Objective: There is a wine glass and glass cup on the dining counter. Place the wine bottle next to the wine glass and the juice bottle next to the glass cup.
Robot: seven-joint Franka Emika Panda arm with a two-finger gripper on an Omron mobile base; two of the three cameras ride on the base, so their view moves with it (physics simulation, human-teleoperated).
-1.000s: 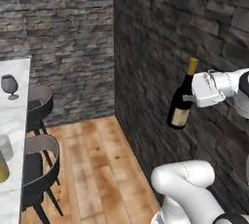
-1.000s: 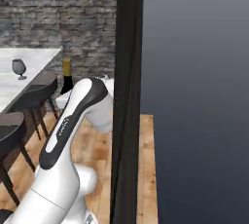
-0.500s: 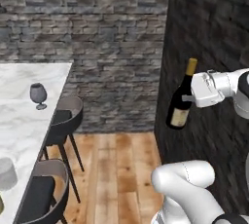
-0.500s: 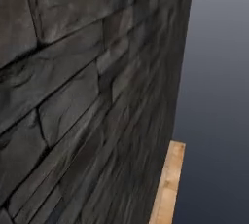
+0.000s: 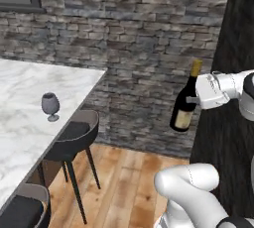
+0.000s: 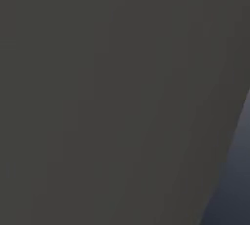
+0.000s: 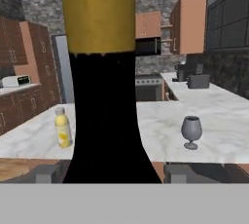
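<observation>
The gripper [image 5: 194, 100] grasps the upright wine bottle [image 5: 186, 98] by its upper body, and the wine glass [image 5: 50, 106] stands on the dining counter [image 5: 20, 123] far to its left.

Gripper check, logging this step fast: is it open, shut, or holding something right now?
Gripper: shut on the dark, near-black glass wine bottle with gold foil top, held upright by its upper body in the air, away from the marble dining counter.

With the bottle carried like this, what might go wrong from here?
The wine bottle hangs over the wooden floor from a hold high on its body by the gripper; a slip would likely break it. Setting it down could topple the nearby light wine glass. The right base view faces a dark surface, giving no guidance.
</observation>
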